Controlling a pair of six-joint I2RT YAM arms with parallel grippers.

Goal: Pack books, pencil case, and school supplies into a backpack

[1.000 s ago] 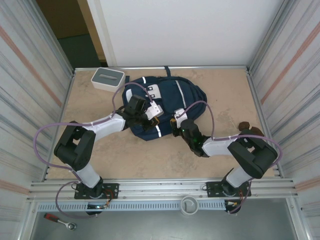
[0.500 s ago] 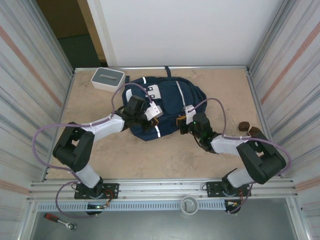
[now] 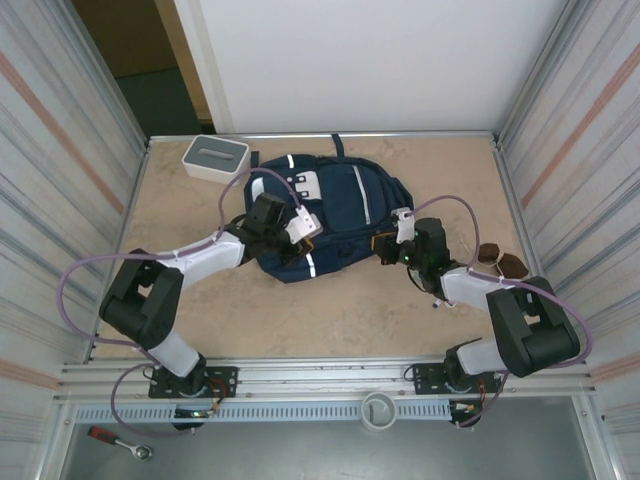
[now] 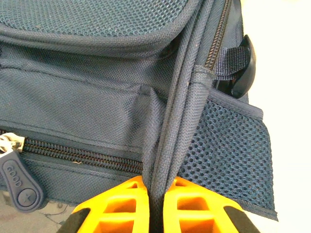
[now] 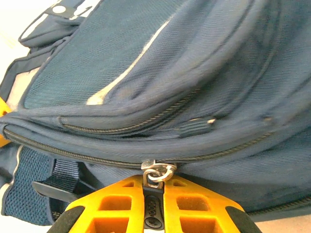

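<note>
I have the left gripper (image 4: 155, 196) clamped on the seam (image 4: 177, 111) of the limp backpack (image 3: 345, 205), right gripper (image 5: 154, 194) pinching its zip pull (image 5: 156, 174)

Tabletop (image 3: 330, 325): beige, stone-mottled, evenly lit. Left wall (image 3: 55, 150), right wall (image 3: 590, 120): corrugated metal, faint reddish stripe each. Back: plain white panel (image 3: 370, 60). Upper left: dark opening (image 3: 155, 95), possibly a doorway. Near edge: aluminium rail (image 3: 320, 375).

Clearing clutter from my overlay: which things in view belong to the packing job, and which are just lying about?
Job: backpack; left gripper, shut on its seam; right gripper, shut on its zip pull.
Lying about: white box; brown pieces near the right wall; red-handled ratchet below the table edge.
</note>
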